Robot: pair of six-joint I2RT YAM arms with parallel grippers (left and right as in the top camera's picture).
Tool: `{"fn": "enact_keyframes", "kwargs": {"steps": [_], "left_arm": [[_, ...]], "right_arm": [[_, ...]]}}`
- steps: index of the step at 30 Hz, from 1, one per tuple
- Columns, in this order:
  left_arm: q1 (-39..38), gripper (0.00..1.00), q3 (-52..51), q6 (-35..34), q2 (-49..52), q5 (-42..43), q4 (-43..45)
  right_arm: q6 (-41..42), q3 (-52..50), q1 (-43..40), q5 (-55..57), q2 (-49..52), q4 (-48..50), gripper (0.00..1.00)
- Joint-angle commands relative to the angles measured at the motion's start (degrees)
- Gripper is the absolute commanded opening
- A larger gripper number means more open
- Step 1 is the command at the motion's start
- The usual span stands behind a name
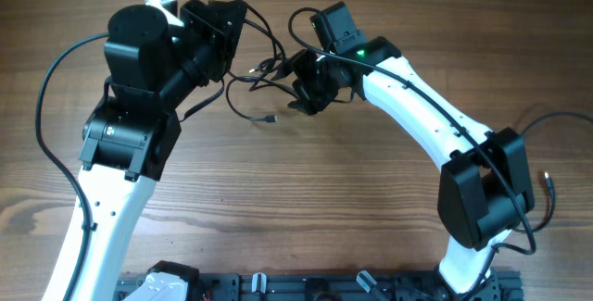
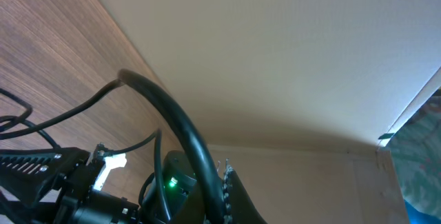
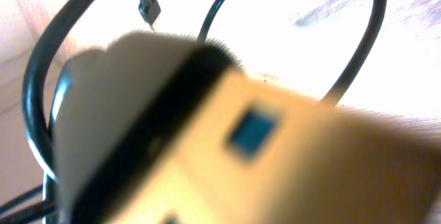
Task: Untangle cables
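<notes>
stage: early | cables (image 1: 259,71) tangled in a clump between left jaws and right jaws, nothing separated yet | left jaws opening: can't tell | right jaws: can't tell

Blurred tan shape (image 3: 289,162) with blue square (image 3: 253,129) filling the frame, black cables (image 3: 375,38) looping above, plug (image 3: 149,8) upper left

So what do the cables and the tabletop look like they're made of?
The cables: thin black cords, likely rubber or plastic jacketed, matte, bending in loose loops; one plug end looks lighter at its tip, possibly metal. The table: brown wood grain with streaks and knots, low sheen; solid wood or laminate, cannot tell.
</notes>
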Motion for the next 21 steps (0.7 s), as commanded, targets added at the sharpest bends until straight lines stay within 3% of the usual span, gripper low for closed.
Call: {"fn": "enact_keyframes", "kwargs": {"steps": [1,4,6,8,10,14,16,21], "left_arm": [[0.3,0.04,1.0,-0.3,-0.2,1.0,0.4],[0.3,0.04,1.0,-0.3,-0.2,1.0,0.4],[0.3,0.04,1.0,0.2,-0.2,1.0,0.4],[0.3,0.04,1.0,1.0,-0.2,-0.5,-0.9],[0.3,0.04,1.0,3.5,-0.2,-2.5,-2.8],[0.3,0.04,1.0,4.1,-0.2,-5.1,-7.6],[0.3,0.04,1.0,8.8,-0.2,-5.0,-7.8],[0.4,0.04,1.0,22.0,-0.2,-5.1,-9.6]], "right_arm": [[1.4,-0.4,0.3,4.6,1.7,0.9,0.63],[1.1,-0.4,0.3,4.4,3.3,1.1,0.59],[-4.4,-0.4,0.3,4.2,3.6,0.9,0.52],[-19.3,-0.4,0.3,4.2,3.5,0.7,0.26],[-29.4,-0.4,0.2,4.4,3.5,-1.2,0.16],[-38.8,-0.4,-0.9,4.5,3.5,-4.8,0.10],[-43.0,-0.4,-2.1,4.7,3.5,-5.6,0.04],[-51.2,-0.3,-6.3,6.8,1.2,-9.5,0.04]]}}
